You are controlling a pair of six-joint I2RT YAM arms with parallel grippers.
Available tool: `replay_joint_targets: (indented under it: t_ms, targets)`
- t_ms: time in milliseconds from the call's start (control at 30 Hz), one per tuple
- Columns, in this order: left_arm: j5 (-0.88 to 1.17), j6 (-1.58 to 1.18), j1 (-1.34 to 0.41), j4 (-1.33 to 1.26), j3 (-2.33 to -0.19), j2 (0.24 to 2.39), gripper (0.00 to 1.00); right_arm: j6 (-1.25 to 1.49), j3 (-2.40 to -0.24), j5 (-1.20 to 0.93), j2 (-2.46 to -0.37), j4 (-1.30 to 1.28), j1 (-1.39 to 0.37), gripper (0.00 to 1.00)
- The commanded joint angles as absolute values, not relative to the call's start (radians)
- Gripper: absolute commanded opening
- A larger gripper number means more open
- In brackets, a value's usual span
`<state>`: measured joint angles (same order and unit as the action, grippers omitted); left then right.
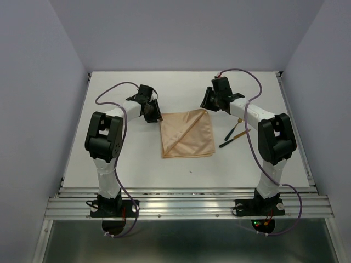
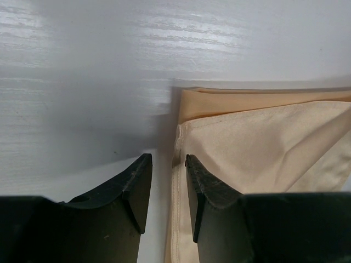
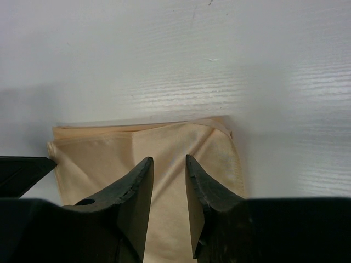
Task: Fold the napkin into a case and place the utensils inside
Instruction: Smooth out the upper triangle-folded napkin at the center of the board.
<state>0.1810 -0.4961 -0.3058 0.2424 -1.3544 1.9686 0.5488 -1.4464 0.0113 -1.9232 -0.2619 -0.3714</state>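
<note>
The peach-orange napkin (image 1: 187, 135) lies flat mid-table, folded to a rough square with a diagonal crease. My left gripper (image 1: 153, 113) is at its far left corner. In the left wrist view the left gripper (image 2: 167, 156) is open, low over the table, with the napkin's (image 2: 263, 142) hemmed edge lying in the gap between its jaws. My right gripper (image 1: 210, 102) is at the far right corner. In the right wrist view the right gripper (image 3: 168, 158) is open above the napkin (image 3: 104, 150). The utensils (image 1: 235, 135) lie on the table right of the napkin.
Purple cables (image 1: 112, 90) loop along both arms. A metal rail (image 1: 186, 200) runs along the near table edge. Grey walls (image 1: 33, 109) close in the left, right and far sides. A dark finger tip (image 3: 22, 170) shows at the left of the right wrist view.
</note>
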Motion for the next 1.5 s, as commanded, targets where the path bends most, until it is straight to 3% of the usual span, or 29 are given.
replay_joint_targets:
  t_ms: [0, 433, 700, 1267, 1467]
  targets:
    - [0.196, -0.466, -0.302, 0.227, -1.410, 1.986, 0.42, 0.532, -1.437, 0.028, -1.868, -0.252, -0.364, 0.36]
    - [0.261, -0.460, -0.302, 0.218, -1.439, 2.025, 0.23, 0.528, -1.439, 0.034, -1.865, -0.255, -0.364, 0.36]
    - [0.268, -0.459, -0.302, 0.218, -1.453, 2.014, 0.00, 0.529, -1.440, 0.026, -1.867, -0.255, -0.364, 0.36]
    - [0.281, -0.466, -0.302, 0.215, -1.503, 2.062, 0.00, 0.517, -1.470, -0.086, -1.936, -0.256, -0.364, 0.36]
    - [0.288, -0.465, -0.302, 0.215, -1.514, 2.075, 0.00, 0.518, -1.496, -0.083, -1.986, -0.255, -0.373, 0.31]
